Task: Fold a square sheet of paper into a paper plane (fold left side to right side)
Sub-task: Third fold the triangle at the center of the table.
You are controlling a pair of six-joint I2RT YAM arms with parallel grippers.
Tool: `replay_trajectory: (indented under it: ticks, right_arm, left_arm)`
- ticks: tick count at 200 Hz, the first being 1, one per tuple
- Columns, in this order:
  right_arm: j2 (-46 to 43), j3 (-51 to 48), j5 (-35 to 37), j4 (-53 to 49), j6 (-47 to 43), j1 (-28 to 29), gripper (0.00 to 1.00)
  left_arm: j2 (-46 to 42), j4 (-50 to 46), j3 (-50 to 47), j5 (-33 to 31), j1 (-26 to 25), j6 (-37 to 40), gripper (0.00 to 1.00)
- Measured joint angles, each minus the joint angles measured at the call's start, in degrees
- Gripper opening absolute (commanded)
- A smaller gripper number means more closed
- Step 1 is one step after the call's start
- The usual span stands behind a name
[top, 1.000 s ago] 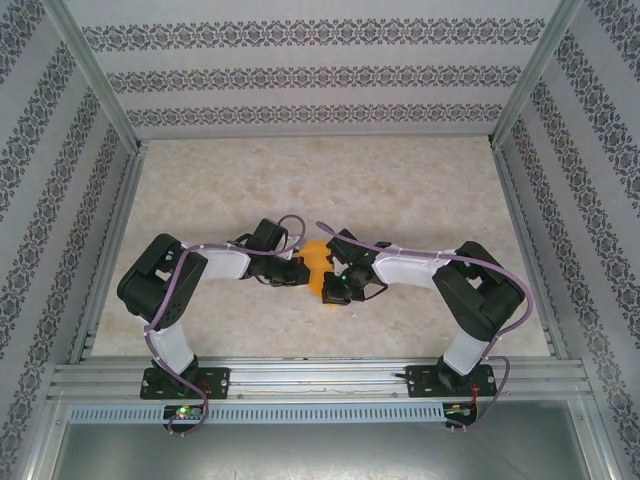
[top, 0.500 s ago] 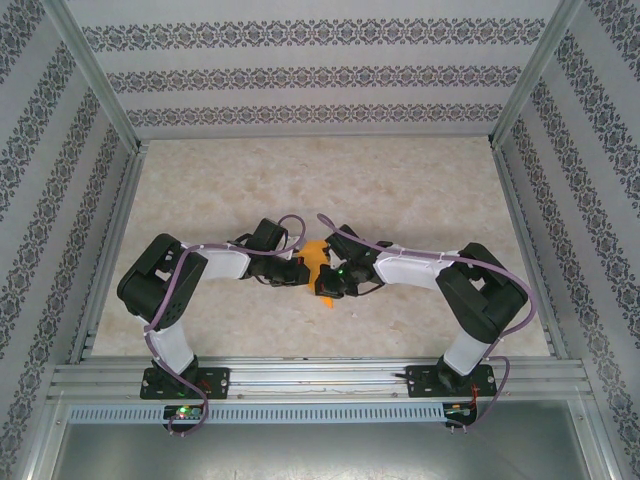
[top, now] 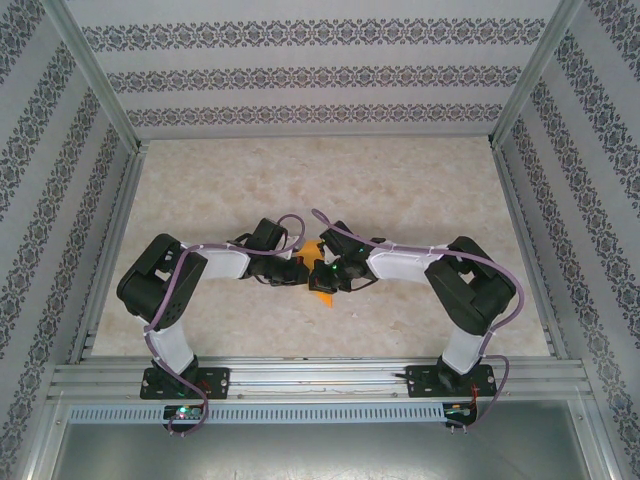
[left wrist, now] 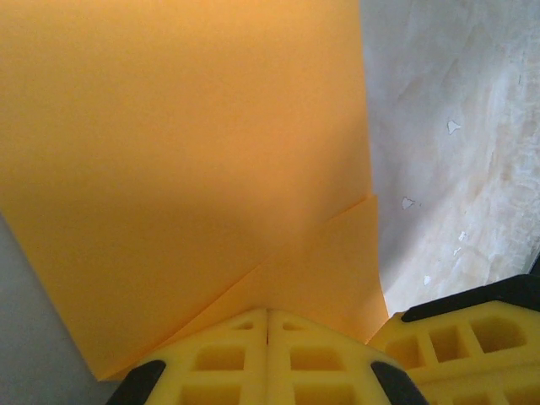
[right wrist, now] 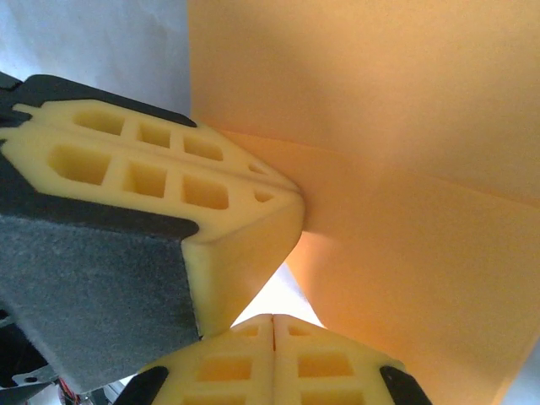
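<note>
One square sheet of paper (top: 322, 296), bright orange and already creased, sits at the middle of the table (top: 400, 180), squeezed between your two arms where their wrists meet. Seen from the left wrist, the sheet (left wrist: 186, 152) rises in front of the lens, with a folded flap running diagonally down to the fingertips. Your left gripper (left wrist: 268, 325) is closed, its yellow pads pressed flat together, and the paper's lower edge is pinched at their tips. From the right wrist, the sheet (right wrist: 380, 126) shows a straight crease that starts at the left gripper (right wrist: 291, 198). Your right gripper (right wrist: 272, 325) is also closed tight, just beside the paper; you cannot tell from here whether any of it is caught between those pads. From above, the left gripper (top: 298, 270) and right gripper (top: 326, 272) stand almost tip to tip, orange showing beyond and before them. Pale marbled tabletop lies around them.
</note>
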Motion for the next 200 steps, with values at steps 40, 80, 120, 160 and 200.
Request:
replay_trajectory:
  ticks: [40, 80, 120, 160, 200]
  right_arm:
    - [0.6, 0.1, -0.4, -0.2, 0.6, -0.1, 0.0]
    - [1.0, 0.1, -0.5, -0.3, 1.5, -0.1, 0.0]
    - [1.8, -0.7, 0.0, -0.1, 1.5, -0.6, 0.0]
    - [1.3, -1.9, 0.0, 1.2, 1.5, -0.7, 0.0]
    - [-0.1, -3.6, 0.5, 2.0, 1.5, -0.7, 0.0]
  left_arm:
    - [0.0, 0.0, 0.0, 0.0, 0.0, 0.0, 0.0]
    - [0.0, 0.0, 0.0, -0.1, 0.0, 0.2, 0.0]
    - [0.0, 0.0, 0.0, -0.1, 0.0, 0.2, 0.0]
    - [0.0, -0.2, 0.1, -0.2, 0.0, 0.2, 0.0]
    - [0.0, -0.7, 0.4, -0.2, -0.1, 0.3, 0.0]
